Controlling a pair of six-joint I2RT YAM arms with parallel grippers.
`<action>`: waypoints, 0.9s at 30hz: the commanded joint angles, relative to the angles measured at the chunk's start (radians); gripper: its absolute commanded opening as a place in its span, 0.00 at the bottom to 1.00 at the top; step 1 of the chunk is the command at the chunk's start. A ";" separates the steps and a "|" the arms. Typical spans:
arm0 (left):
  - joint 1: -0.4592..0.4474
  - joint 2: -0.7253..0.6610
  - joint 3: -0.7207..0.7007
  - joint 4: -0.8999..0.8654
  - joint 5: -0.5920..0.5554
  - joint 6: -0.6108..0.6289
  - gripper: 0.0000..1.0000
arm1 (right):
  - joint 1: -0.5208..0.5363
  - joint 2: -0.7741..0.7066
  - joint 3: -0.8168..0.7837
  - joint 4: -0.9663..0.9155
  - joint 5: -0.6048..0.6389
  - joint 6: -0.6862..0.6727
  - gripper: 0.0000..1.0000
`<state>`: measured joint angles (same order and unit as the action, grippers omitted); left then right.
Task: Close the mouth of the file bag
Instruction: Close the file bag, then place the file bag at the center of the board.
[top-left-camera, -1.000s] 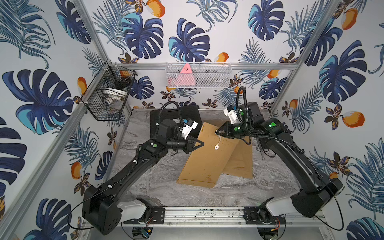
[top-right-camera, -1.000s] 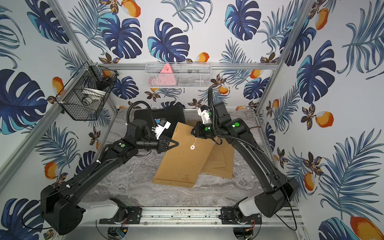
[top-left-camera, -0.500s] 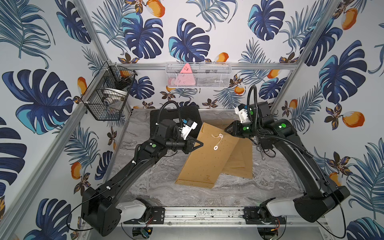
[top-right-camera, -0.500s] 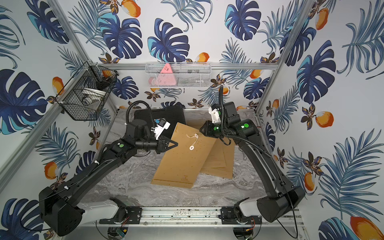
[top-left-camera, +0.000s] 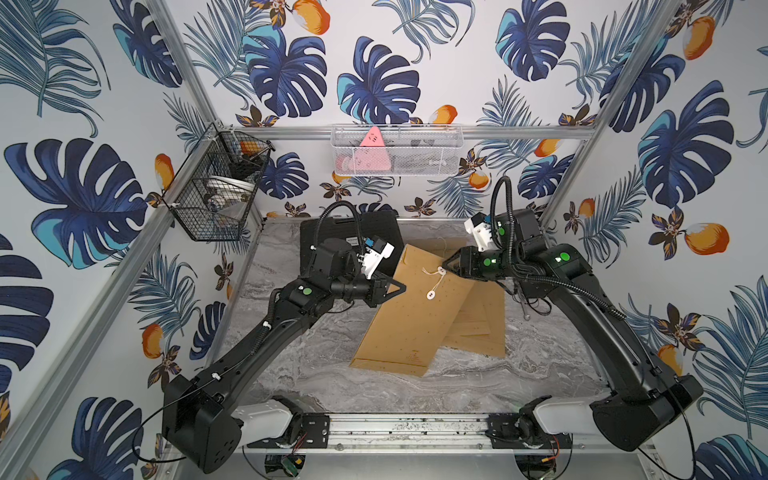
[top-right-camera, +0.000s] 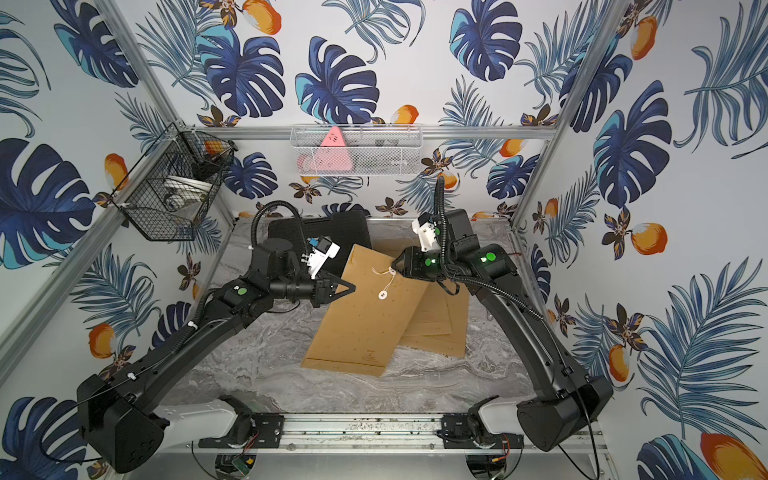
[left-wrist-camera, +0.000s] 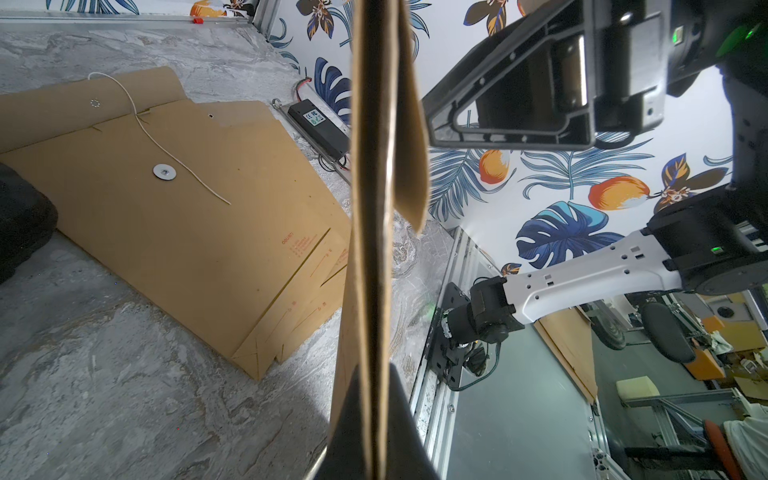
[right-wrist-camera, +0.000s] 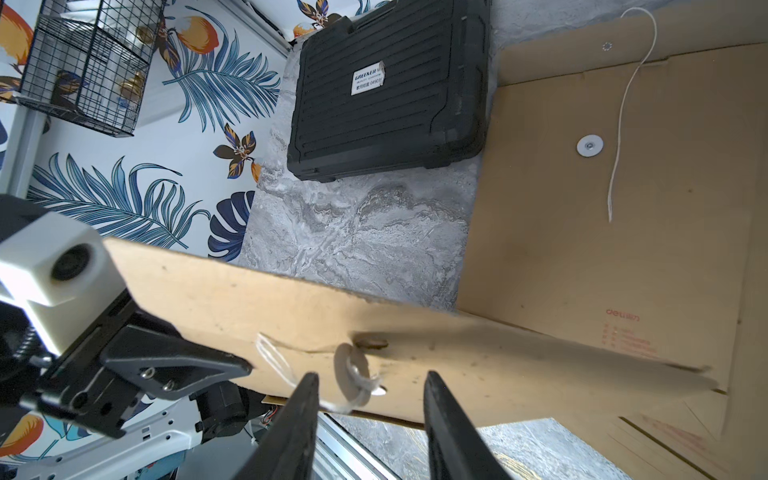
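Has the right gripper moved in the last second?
Yes. The right gripper has shifted slightly rightward, away from the black case, and its jaws have opened.

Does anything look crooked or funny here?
Yes. The top file bag sits crooked: the left pincer pinches its edge up, so it slants across the flat file bags underneath, and its string loops loosely.

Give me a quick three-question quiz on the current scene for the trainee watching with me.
1. True or false: the left gripper is shut on the edge of the raised file bag.
2. Near the string, the right gripper stands: A) shut on it, B) open, C) out of view.
3. Fill in: at the back of the table lies a black ____.
Key: 1 true; 2 B; 3 case.
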<state>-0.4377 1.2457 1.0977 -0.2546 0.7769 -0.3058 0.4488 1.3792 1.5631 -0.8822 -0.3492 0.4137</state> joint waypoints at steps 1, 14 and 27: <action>0.003 -0.017 0.008 0.065 0.029 -0.041 0.00 | 0.001 0.030 0.015 0.020 0.148 0.016 0.43; 0.169 -0.041 0.035 0.148 0.147 -0.303 0.00 | -0.056 -0.114 -0.221 0.161 0.161 0.006 0.68; 0.170 -0.050 0.086 0.478 0.258 -0.610 0.00 | -0.056 -0.258 -0.688 0.903 -0.390 0.217 0.86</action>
<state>-0.2687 1.2022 1.1683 0.0723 0.9913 -0.8227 0.3927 1.1278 0.8936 -0.2115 -0.5934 0.5686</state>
